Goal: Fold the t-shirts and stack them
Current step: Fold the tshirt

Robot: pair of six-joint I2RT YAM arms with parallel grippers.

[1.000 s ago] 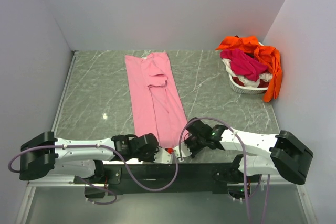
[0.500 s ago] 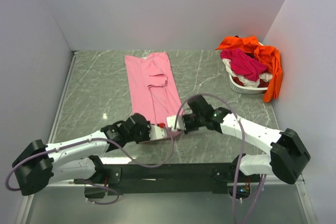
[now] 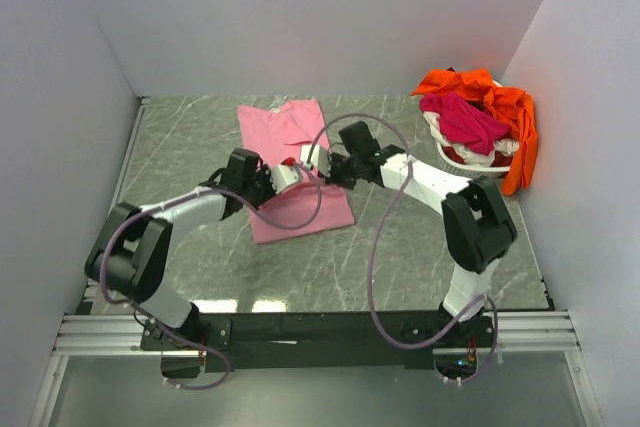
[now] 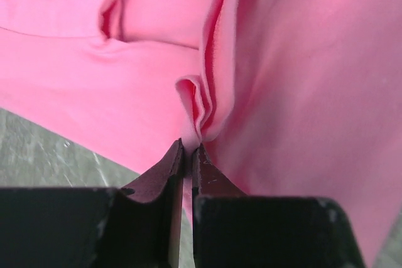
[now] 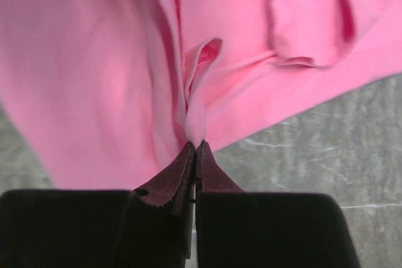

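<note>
On the grey marble-patterned table [image 3: 180,147], toward the back, lies the soft light pink cloth t-shirt [image 3: 288,125], limp and light, best taken by its hem corners. Open tabletop flanks it, and the white plastic basket [image 3: 462,164] stands well right. The left gripper [image 4: 188,150] and right gripper [image 5: 196,147] each pinch a cloth fold.

My left arm [image 3: 190,209] and right arm [image 3: 425,182]: white shells, black joints, a lilac cable [image 3: 372,257] looping off each. Left tool [image 4: 187,155] and right tool [image 5: 196,150] carry dark, tapered fingers [image 4: 160,177].
</note>
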